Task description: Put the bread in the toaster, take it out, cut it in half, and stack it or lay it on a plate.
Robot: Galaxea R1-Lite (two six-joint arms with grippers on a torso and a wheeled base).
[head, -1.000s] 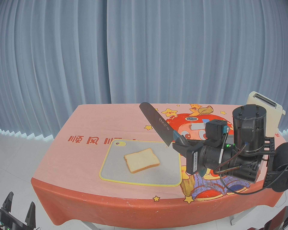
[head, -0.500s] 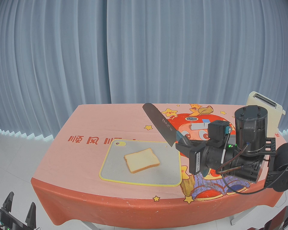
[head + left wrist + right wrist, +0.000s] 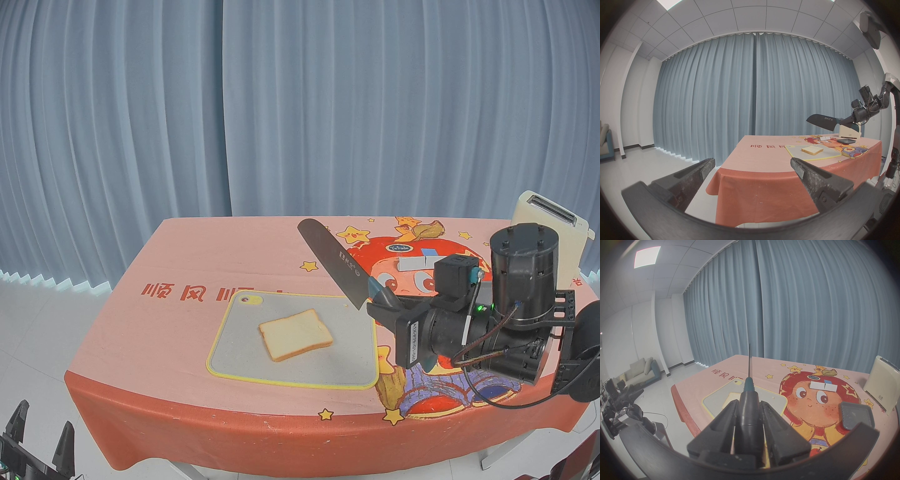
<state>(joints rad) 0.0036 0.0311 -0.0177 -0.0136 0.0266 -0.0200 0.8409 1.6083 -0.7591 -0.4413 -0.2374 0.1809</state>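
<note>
Head view: right jaws clench knife [image 3: 331,262] handle; left jaws released; bread [image 3: 295,334] I judge soft, light; hold by crust.

1 slice of bread [image 3: 295,334] lies flat on a grey, yellow-rimmed cutting board [image 3: 244,359] near the front of the tabletop [image 3: 187,262], which is covered in an orange cartoon print. The right pincer [image 3: 381,303], by the board's far right corner, grips a dark knife [image 3: 331,259] by the handle. The blade slants away toward the far left, apart from the bread. A cream toaster [image 3: 553,228] stands at the far right corner. The left pincer [image 3: 45,415] sits low off the front left corner, jaws apart.
</note>
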